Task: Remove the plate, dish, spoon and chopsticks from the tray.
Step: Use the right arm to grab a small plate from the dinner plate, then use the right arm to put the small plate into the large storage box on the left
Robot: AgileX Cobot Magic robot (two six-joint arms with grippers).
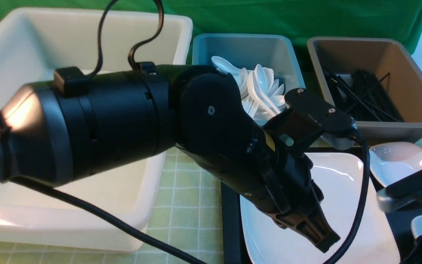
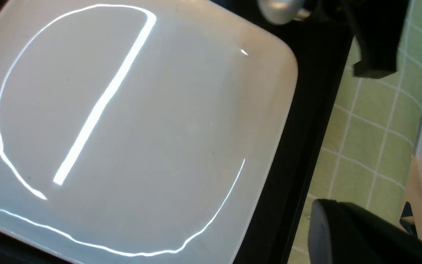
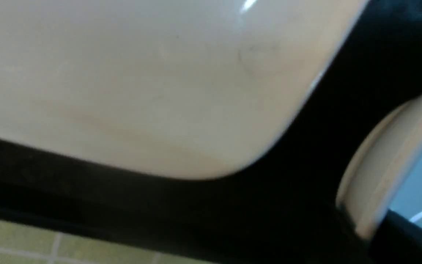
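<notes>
The large white plate [image 1: 343, 183] lies on the black tray [image 1: 230, 220]; it fills the left wrist view [image 2: 141, 128] and shows in the right wrist view [image 3: 141, 73]. My left gripper [image 1: 324, 240] hangs well above the plate's near part. Only one of its fingers [image 2: 343, 234] shows clearly, so its opening is unclear. A small white dish [image 1: 398, 157] sits on the tray to the right of the plate. My right gripper [image 1: 414, 187] is at the dish's near edge, still closing. No spoon or chopsticks show on the tray.
A big white tub [image 1: 68, 55] stands at the left. A blue bin [image 1: 247, 51] holds white spoons [image 1: 262, 91]. A brown tub [image 1: 372, 58] holds black chopsticks [image 1: 365, 91]. Green checked cloth [image 1: 189, 190] lies between the white tub and the tray.
</notes>
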